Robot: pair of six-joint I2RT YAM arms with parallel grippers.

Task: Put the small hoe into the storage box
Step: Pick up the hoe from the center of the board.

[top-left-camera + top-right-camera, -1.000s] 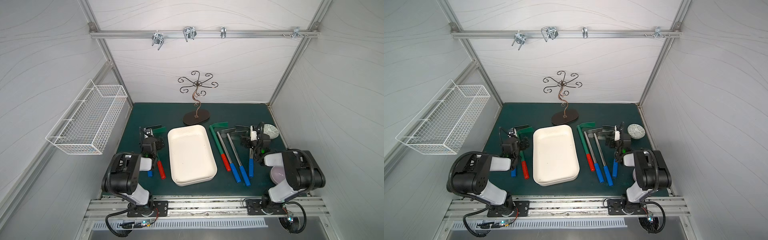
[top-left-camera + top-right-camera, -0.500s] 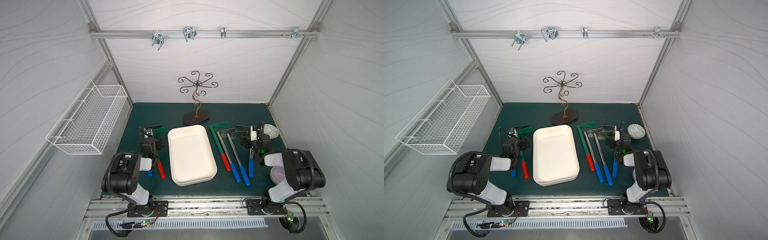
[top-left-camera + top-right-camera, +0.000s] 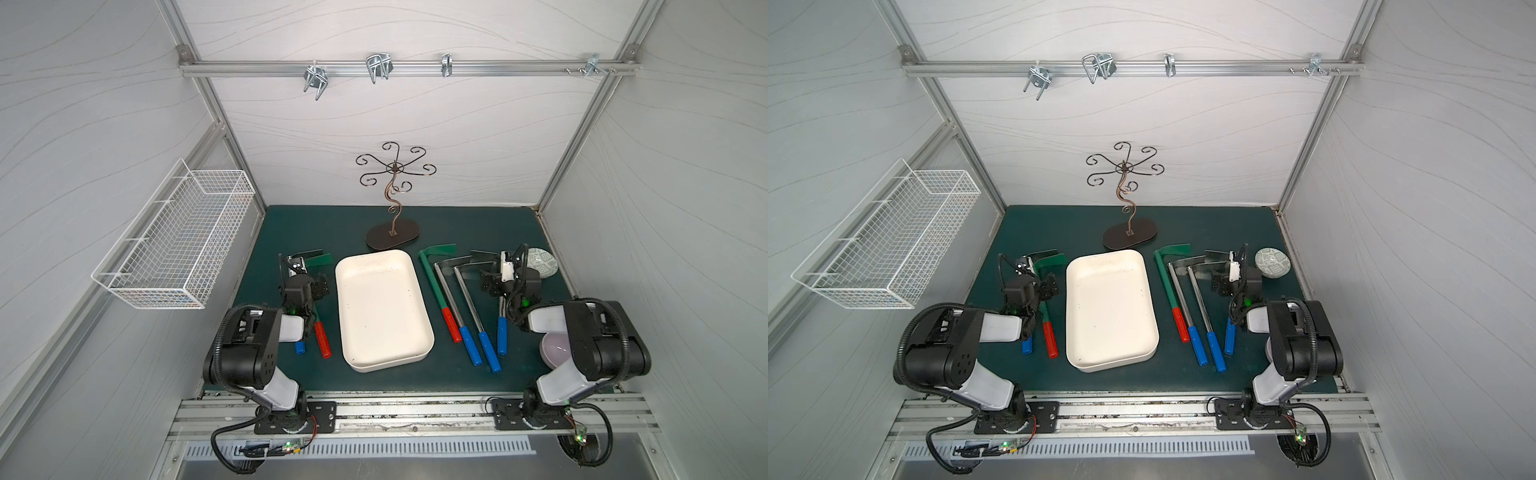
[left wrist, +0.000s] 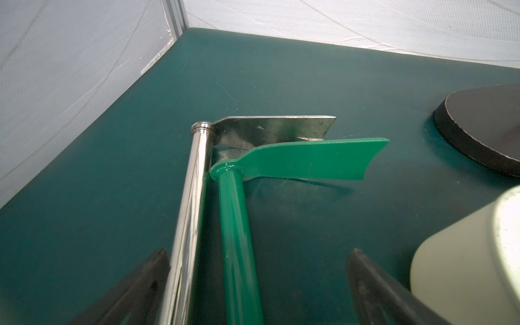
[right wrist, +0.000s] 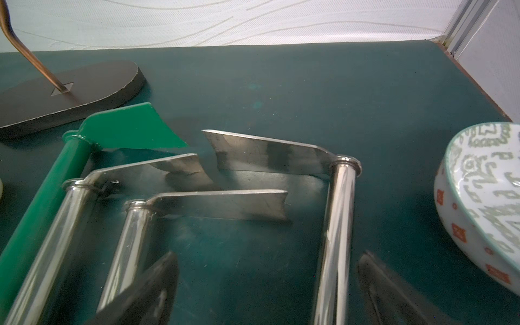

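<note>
The empty cream storage box (image 3: 380,307) (image 3: 1108,307) lies mid-mat, and its corner shows in the left wrist view (image 4: 464,253). To its left lie a green hoe (image 4: 236,225) with a red handle (image 3: 323,343) and a steel hoe (image 4: 191,197) with a blue handle. My left gripper (image 3: 309,291) (image 4: 257,261) hangs open over both shafts. Right of the box lie a green hoe (image 3: 434,286) and two steel hoes (image 3: 455,307). A third steel hoe (image 5: 334,225) runs between the fingers of my open right gripper (image 3: 498,286) (image 5: 268,261).
A white wire basket (image 3: 174,249) hangs on the left wall. A dark hook stand (image 3: 392,237) stands behind the box. A patterned bowl (image 3: 540,262) (image 5: 484,202) sits at the far right, and a pale bowl (image 3: 555,349) lies under the right arm.
</note>
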